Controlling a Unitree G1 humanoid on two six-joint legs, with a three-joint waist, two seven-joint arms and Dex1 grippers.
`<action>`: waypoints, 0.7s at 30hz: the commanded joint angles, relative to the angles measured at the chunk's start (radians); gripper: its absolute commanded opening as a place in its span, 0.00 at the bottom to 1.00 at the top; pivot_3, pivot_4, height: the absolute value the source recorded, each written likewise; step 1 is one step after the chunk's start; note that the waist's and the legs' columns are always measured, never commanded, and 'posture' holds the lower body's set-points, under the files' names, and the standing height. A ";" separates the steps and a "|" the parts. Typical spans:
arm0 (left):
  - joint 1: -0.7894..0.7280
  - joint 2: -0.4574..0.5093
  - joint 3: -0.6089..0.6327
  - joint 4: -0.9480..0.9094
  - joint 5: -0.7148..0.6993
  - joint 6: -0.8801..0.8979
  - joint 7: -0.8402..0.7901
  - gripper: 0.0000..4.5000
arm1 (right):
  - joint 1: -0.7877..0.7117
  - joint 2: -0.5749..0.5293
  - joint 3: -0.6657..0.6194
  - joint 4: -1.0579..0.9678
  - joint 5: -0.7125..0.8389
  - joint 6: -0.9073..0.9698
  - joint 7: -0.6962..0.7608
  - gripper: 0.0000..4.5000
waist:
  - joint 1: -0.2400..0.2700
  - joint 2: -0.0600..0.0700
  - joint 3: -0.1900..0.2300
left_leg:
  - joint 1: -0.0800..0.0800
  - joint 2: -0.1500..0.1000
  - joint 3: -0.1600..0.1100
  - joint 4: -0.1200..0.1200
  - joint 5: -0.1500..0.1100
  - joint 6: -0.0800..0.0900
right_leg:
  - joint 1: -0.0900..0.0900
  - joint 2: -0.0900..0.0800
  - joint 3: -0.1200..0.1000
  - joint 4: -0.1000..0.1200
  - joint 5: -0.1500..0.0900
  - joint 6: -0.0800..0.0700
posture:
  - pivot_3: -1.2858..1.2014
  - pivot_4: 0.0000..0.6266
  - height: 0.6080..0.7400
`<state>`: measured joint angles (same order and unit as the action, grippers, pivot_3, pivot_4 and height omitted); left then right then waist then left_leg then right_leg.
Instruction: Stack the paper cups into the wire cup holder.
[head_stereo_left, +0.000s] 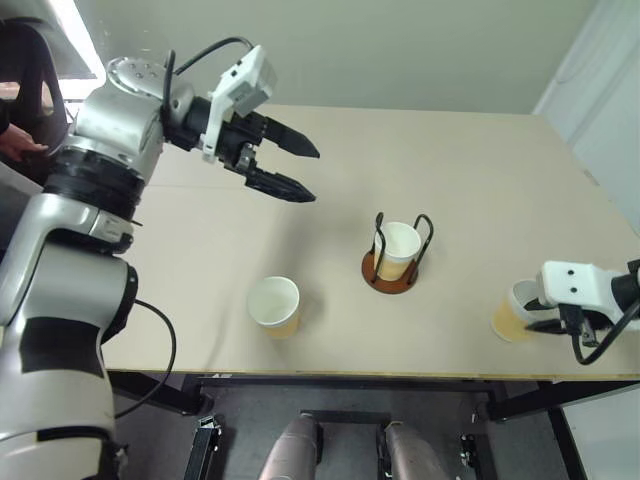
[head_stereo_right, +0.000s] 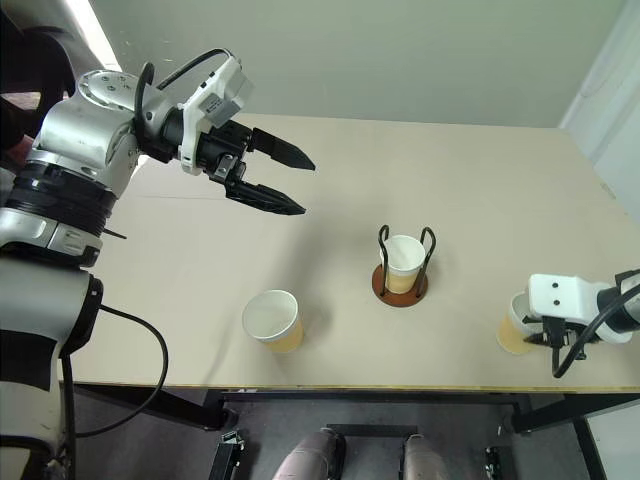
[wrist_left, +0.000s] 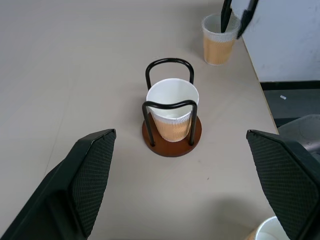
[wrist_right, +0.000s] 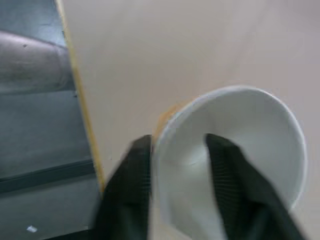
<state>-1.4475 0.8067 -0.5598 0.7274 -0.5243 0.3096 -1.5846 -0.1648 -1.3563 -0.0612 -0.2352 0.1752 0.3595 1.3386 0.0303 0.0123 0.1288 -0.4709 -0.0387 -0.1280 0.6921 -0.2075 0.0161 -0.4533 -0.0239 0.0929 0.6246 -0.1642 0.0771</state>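
One paper cup stands upright inside the wire cup holder, mid-table. A second paper cup stands alone to its left, nearer the front edge. A third paper cup sits at the table's front right. My right gripper is closing on that cup's wall, with one finger inside the cup and the other outside. My left gripper hangs open and empty above the table's back left, pointing toward the holder, which shows between its fingers.
The table's front edge runs just beside the right-hand cup. At the far left, a person's hand rests by the table's corner. A white panel stands past the table's right side.
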 joint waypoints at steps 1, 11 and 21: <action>-0.007 0.013 0.024 0.001 -0.007 -0.009 -0.030 1.00 | -0.082 -0.003 -0.021 -0.028 0.042 0.064 0.004 0.01 | 0.000 0.000 0.000 | 0.000 0.000 0.000 0.000 0.000 0.000 | 0.000 0.001 -0.001 0.000 0.000 0.000 | 0.52 0.24 1.00; -0.022 0.013 0.011 0.078 0.031 -0.070 -0.030 1.00 | -0.276 -0.025 -0.042 -0.084 0.138 0.211 0.015 0.01 | 0.001 0.000 0.000 | 0.000 0.000 0.000 -0.008 0.001 -0.001 | -0.002 -0.001 -0.002 -0.002 -0.002 -0.003 | 0.52 0.24 1.00; -0.022 0.026 -0.028 0.090 0.032 -0.102 -0.030 1.00 | -0.840 0.130 0.144 -0.067 0.163 0.365 0.009 0.01 | -0.009 -0.001 0.000 | 0.000 0.001 -0.001 -0.012 0.001 -0.001 | -0.007 0.002 -0.007 0.000 -0.005 -0.007 | 0.52 0.24 1.00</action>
<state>-1.4456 0.8233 -0.5939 0.8267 -0.4823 0.2249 -1.5844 -0.9721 -1.2274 0.0733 -0.2837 0.3190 0.6933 1.3436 0.0213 0.0117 0.1289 -0.4711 -0.0374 -0.1296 0.6791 -0.2061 0.0149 -0.4599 -0.0220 0.0858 0.6252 -0.1694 0.0693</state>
